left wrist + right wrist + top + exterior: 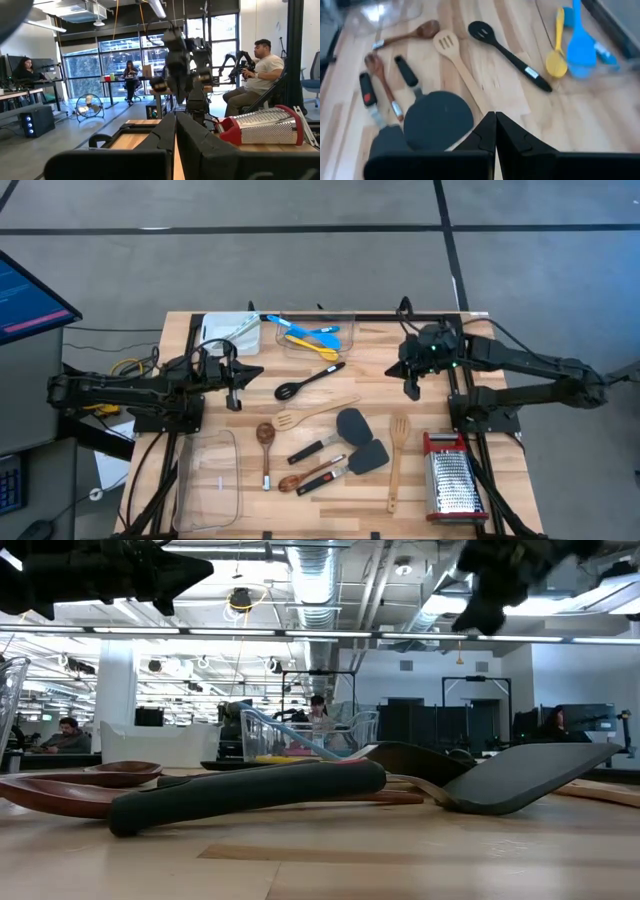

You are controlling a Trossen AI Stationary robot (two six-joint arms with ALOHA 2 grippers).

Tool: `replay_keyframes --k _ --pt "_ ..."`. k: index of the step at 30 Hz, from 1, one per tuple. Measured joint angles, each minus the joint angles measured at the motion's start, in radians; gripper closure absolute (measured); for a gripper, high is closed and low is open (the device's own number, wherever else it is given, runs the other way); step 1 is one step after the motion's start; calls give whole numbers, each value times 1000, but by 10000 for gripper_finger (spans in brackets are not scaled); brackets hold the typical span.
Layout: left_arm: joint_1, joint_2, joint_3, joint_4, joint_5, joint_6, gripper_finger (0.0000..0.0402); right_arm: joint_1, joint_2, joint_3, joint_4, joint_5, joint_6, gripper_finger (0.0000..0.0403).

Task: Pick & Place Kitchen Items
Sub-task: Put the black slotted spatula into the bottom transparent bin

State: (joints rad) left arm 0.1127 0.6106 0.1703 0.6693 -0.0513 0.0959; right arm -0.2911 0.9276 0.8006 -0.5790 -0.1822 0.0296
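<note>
Black-handled spatula (250, 795) hides most utensils in the low view; left pincer (236, 402) and right pincer (411, 391) both closed, empty.

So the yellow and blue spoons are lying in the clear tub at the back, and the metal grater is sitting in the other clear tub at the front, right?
Not quite. The grater isn't in a tub; it stands on the bare table at the front right corner. The front clear tub is on the opposite side, and I can see nothing in it. The high view shows this. The yellow spoon and blue spoon do lie in the back tub.
</note>
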Motion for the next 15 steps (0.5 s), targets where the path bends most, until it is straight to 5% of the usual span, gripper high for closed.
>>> replay_keyframes --k 8,15 --pt "0 0 0 4 0 0 398 32 -27 -281 277 0 243 403" --pt "0 0 0 5 0 0 398 122 55 -372 475 1 304 403"
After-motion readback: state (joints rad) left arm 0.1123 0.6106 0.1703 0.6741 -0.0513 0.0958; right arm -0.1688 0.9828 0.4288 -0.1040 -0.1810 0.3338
